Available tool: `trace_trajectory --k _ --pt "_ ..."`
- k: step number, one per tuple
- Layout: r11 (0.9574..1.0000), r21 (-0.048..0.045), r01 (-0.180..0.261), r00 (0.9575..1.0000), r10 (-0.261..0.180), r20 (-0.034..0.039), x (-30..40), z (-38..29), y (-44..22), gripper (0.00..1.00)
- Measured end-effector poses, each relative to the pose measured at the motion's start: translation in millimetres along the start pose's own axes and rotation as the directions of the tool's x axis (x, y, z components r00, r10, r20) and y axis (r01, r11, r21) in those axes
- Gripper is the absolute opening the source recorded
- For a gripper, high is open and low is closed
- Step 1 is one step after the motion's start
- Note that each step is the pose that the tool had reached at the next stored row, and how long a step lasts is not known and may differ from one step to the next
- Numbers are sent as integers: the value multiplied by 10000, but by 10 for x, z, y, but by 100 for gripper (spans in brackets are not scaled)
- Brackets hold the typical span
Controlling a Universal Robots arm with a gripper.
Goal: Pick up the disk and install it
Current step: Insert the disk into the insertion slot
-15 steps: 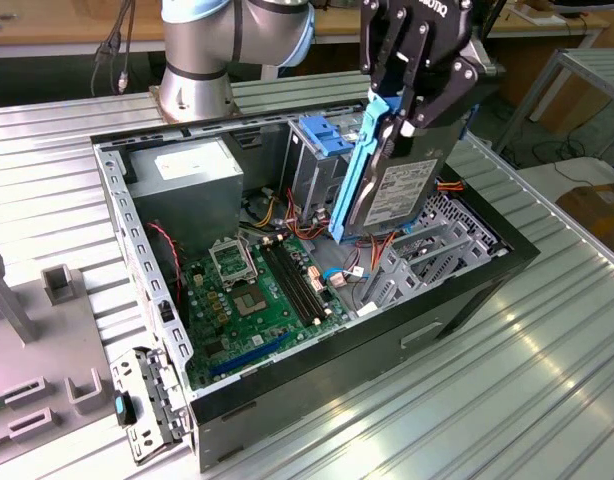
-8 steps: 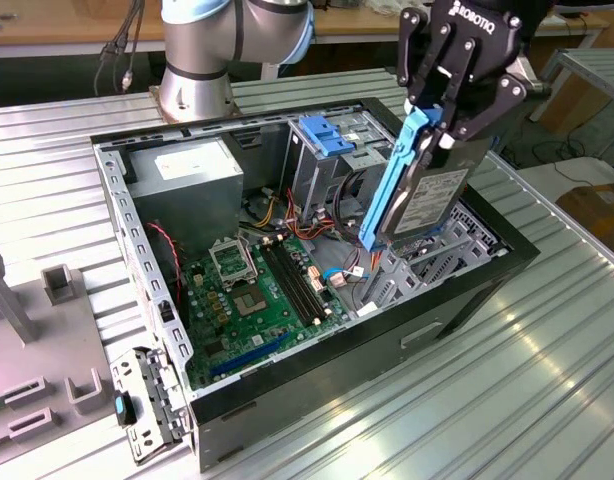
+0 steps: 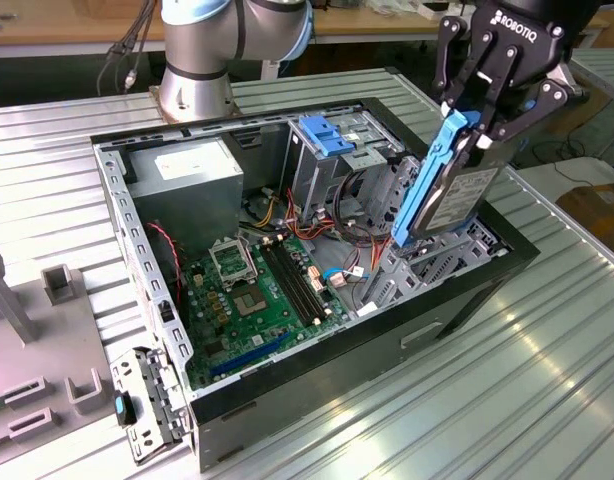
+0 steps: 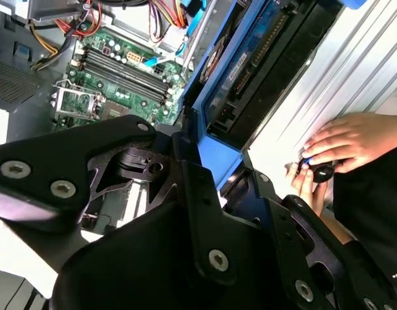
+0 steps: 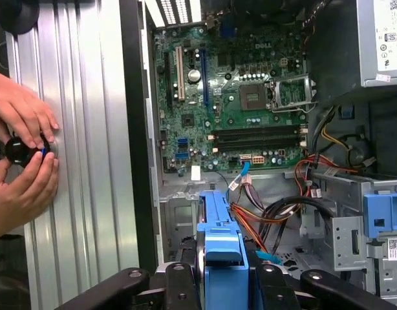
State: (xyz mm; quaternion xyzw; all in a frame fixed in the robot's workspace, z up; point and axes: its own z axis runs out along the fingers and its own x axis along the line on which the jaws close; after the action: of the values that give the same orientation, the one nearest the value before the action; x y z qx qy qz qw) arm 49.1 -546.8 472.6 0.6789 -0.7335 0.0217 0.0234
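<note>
Pick-up done: the black gripper, fingers clenched on the flat dark disk with blue plastic rails, holds it tilted above the open black computer case; not yet installed.

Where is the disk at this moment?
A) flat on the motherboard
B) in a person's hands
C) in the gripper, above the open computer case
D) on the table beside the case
C: in the exterior view the gripper is shut on the disk, held on edge over the computer case.
</note>
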Motion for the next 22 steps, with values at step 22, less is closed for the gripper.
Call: trace_trajectory --k 22 --pt "9989 30 473 9989 -473 2 6 119 -128 37"
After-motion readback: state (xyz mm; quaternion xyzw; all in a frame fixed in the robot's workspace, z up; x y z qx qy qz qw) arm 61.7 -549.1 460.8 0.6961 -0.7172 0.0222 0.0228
